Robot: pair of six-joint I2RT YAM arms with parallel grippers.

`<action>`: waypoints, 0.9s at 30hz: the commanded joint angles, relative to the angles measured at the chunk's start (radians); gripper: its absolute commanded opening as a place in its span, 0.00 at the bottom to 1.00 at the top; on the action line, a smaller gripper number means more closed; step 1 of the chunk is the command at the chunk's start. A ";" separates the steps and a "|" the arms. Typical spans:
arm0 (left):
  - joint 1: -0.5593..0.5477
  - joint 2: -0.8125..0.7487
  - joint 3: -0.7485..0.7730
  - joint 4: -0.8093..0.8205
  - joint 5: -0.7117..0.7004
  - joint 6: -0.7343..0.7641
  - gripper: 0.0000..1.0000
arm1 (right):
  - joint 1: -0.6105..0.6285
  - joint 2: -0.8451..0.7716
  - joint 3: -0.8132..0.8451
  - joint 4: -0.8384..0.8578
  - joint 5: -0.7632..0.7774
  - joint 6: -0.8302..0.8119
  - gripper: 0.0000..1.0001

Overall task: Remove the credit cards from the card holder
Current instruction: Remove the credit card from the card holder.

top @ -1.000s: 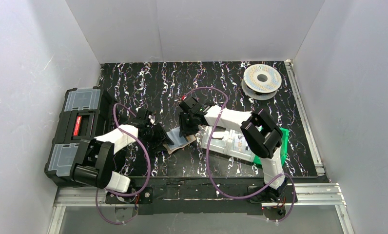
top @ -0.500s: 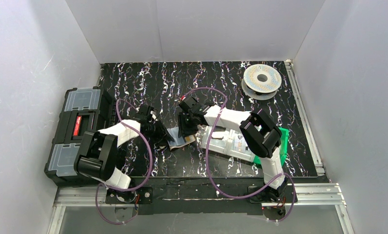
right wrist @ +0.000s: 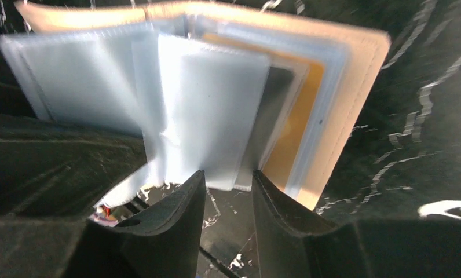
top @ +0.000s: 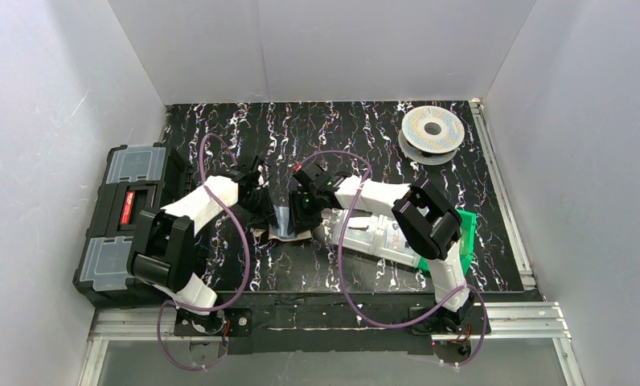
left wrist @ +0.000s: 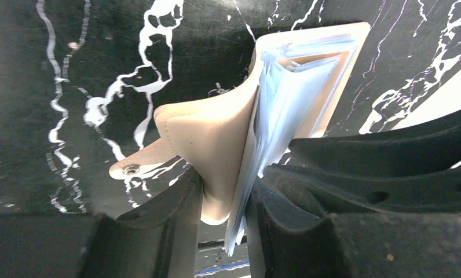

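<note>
The tan card holder sits mid-table between my two grippers, folded open with one panel raised. My left gripper is shut on its tan flap and the edge of the pale blue cards; the left wrist view shows the flap and the cards pinched at my left gripper. My right gripper is open at the holder's right side. In the right wrist view the fanned pale blue cards stand in the holder, their lower edge just at my open right gripper. A yellow-gold piece shows behind them.
A black toolbox lies along the left edge. A clear compartment tray and a green bin lie under my right arm. A filament spool stands at the back right. White walls enclose the table.
My left gripper has moved farther back and to the right, pulling the card holder left and lifting its panel. My right gripper has shifted slightly left with it.
</note>
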 commanded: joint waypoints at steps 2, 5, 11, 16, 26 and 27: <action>-0.006 -0.076 0.075 -0.204 -0.145 0.150 0.00 | 0.031 0.007 -0.001 -0.025 -0.070 0.017 0.49; -0.009 -0.082 0.045 -0.215 -0.133 0.161 0.00 | 0.031 0.006 0.010 -0.033 -0.041 0.027 0.58; -0.014 -0.087 0.009 -0.227 -0.169 0.172 0.00 | 0.023 -0.022 -0.040 0.023 0.003 0.076 0.73; -0.029 -0.089 0.034 -0.249 -0.164 0.173 0.18 | 0.022 0.022 -0.010 0.042 0.003 0.084 0.64; -0.047 -0.113 0.036 -0.260 -0.116 0.161 0.47 | 0.021 0.079 -0.002 0.049 -0.001 0.100 0.43; -0.048 -0.118 0.031 -0.256 -0.110 0.159 0.48 | 0.021 0.080 -0.004 0.051 -0.003 0.100 0.42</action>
